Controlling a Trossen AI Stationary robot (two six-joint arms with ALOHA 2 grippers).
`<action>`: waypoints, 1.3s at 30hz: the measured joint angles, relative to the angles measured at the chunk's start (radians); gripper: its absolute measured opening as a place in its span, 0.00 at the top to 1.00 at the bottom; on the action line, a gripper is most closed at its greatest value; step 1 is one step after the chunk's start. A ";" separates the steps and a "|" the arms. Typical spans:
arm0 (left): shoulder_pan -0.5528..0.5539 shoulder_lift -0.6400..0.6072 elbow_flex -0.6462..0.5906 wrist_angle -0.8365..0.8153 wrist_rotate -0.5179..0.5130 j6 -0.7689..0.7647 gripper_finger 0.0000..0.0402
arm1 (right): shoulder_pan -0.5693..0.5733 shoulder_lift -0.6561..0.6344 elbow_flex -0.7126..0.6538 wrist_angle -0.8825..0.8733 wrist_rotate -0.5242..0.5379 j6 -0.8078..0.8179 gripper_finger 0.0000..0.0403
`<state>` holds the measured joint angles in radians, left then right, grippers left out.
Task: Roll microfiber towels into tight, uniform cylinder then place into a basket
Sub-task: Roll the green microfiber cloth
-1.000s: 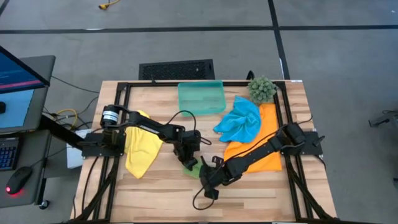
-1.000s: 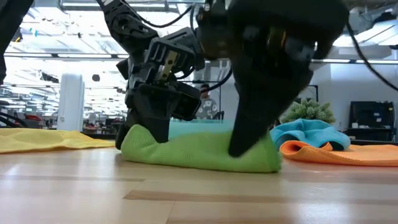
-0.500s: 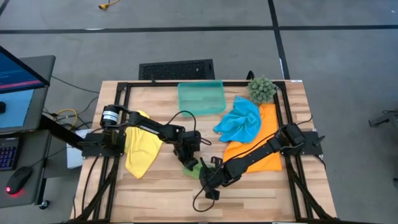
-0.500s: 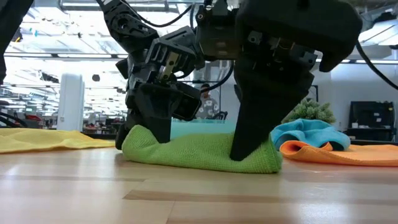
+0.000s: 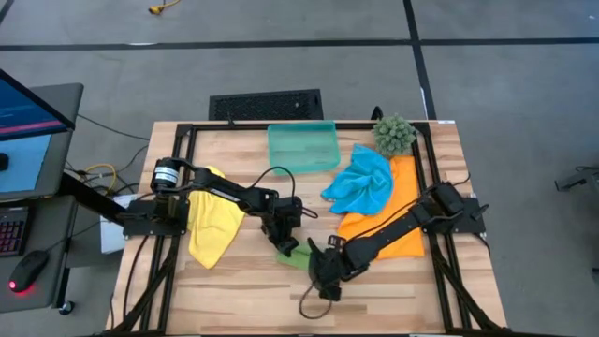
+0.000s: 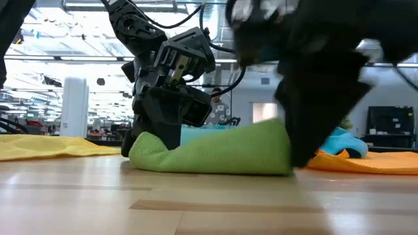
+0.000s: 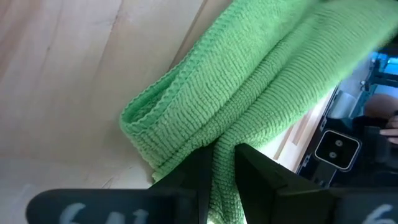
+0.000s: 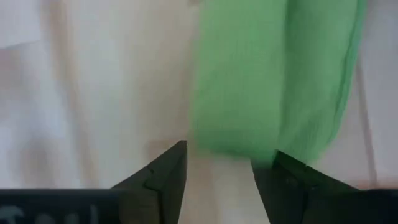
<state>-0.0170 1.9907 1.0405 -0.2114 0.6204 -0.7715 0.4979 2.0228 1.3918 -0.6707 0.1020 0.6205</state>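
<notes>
Green towel (image 5: 298, 255) near front-centre of wooden surface (image 5: 243, 281), rolled into a loose log lying flat, seen end to end in low view (image 6: 215, 151).
Left tool (image 7: 224, 163) at roll's left end, fingers narrowly parted and pinching a fold of green cloth between tips; same tool in high view (image 5: 284, 234), pressed down on towel.
Right tool (image 8: 219, 163) at roll's right end, fingers spread apart, nothing between them; green cloth just beyond fingertips. In high view (image 5: 323, 267), just right of towel.
Yellow towel (image 5: 211, 223) spread flat on left, partly under left arm.
Blue towel (image 5: 361, 183) crumpled right of centre, overlapping orange towel (image 5: 398, 229), which lies flat under right arm.
Basket (image 5: 302, 146) at far centre edge, no towel in it.
Spiky green plant ball (image 5: 394, 134) at far right, just beyond blue towel.
</notes>
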 joint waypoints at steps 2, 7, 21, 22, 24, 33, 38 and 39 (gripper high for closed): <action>0.000 0.000 0.000 0.000 0.000 0.000 0.85 | 0.016 -0.037 0.004 -0.017 0.034 -0.015 0.51; 0.000 0.000 0.000 0.000 -0.001 -0.003 0.85 | 0.067 -0.073 0.004 0.028 0.173 -0.216 0.52; 0.000 0.000 0.000 0.000 0.000 -0.008 0.85 | 0.114 -0.071 0.007 0.193 0.248 -0.535 0.57; 0.000 0.000 0.000 0.000 0.001 -0.007 0.85 | 0.111 -0.071 0.001 0.201 0.244 -0.546 0.57; 0.000 0.000 0.000 0.000 0.003 -0.007 0.85 | 0.098 -0.071 -0.031 0.223 0.234 -0.545 0.58; 0.000 0.000 0.000 -0.001 0.008 0.000 0.85 | 0.038 -0.070 -0.132 0.257 0.239 -0.420 0.59; 0.000 0.000 0.000 -0.001 0.008 0.001 0.85 | 0.014 -0.070 -0.162 0.270 0.234 -0.358 0.59; 0.000 0.000 0.000 -0.001 0.011 0.001 0.85 | 0.016 -0.071 -0.172 0.283 0.223 -0.353 0.59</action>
<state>-0.0170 1.9907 1.0405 -0.2121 0.6314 -0.7708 0.5141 1.9522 1.2201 -0.3875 0.3251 0.2672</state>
